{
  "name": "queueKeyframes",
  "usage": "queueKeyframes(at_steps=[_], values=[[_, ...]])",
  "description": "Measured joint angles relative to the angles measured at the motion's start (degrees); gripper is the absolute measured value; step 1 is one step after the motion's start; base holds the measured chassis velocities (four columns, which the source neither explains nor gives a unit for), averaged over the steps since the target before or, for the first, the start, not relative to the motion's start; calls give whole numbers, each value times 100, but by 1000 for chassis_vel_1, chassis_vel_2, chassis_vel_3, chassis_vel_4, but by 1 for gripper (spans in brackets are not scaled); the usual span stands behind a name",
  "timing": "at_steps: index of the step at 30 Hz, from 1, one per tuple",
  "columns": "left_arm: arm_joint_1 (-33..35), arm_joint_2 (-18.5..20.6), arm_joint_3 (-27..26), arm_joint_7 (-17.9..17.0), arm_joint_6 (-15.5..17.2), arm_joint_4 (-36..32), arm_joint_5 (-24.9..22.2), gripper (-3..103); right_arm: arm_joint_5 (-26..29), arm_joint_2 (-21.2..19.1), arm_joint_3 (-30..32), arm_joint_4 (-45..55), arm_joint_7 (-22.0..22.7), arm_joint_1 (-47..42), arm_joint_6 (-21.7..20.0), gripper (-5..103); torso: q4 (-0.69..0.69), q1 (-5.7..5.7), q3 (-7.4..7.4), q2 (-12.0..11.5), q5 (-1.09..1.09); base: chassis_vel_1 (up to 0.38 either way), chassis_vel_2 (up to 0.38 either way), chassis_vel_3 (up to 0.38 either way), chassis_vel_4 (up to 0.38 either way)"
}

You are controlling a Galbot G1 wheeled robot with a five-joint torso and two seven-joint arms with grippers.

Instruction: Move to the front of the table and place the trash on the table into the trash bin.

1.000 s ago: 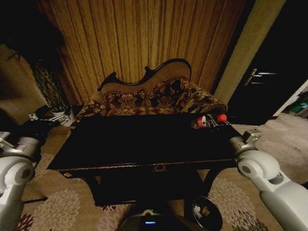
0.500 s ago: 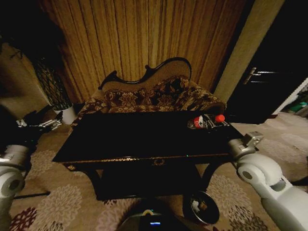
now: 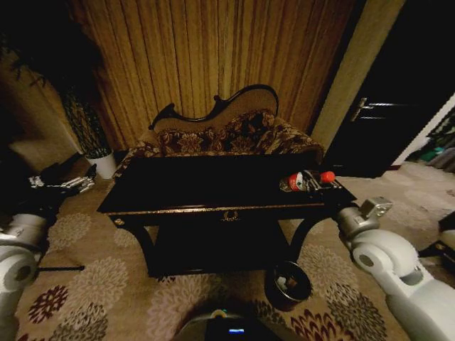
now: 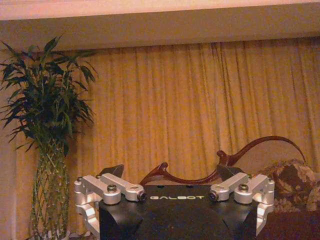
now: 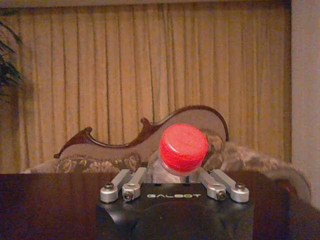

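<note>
Right gripper [image 3: 321, 183] closed around bottle [image 3: 306, 180] at table's [image 3: 213, 186] right edge; weak grip risks dropping it short of trash bin [image 3: 287, 283].

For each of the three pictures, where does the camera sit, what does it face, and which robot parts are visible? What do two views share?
Head view: high on the robot, looking down at the table, bottle and trash bin; both arms show at the sides.
Left wrist view: behind the left gripper, facing the curtain and plant.
Right wrist view: behind the right gripper, which is around the bottle's neck below the red cap.
Shared: the sofa appears in every view.
</note>
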Motion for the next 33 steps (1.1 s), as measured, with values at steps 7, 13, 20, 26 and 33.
queueKeyframes(at_steps=[7,13,20,26,33], values=[[-51,-54,56,-65,55,-54,-39,100,-345,375,-179,-563,-189,-91,84,28,3,2,0,0,-1,19,-22,-15,18],[-86,-83,122,-165,279,-73,-122,100,-1388,902,-419,-2141,-800,-182,496,28,0,7,3,-3,1,0,0,0,0],[-55,-70,52,-166,280,-80,-127,100,-1762,1122,-441,-3353,-1083,-110,913,28,0,3,1,-2,0,0,0,0,0],[-42,-80,97,-165,303,-122,-117,100,-2111,1350,-543,-4243,-1231,48,1297,28,1,3,1,-2,0,0,0,0,0],[-25,-77,109,-165,316,-141,-104,100,-2444,1501,-653,-5052,-1324,232,1623,28,1,2,1,-2,0,0,0,0,0]])
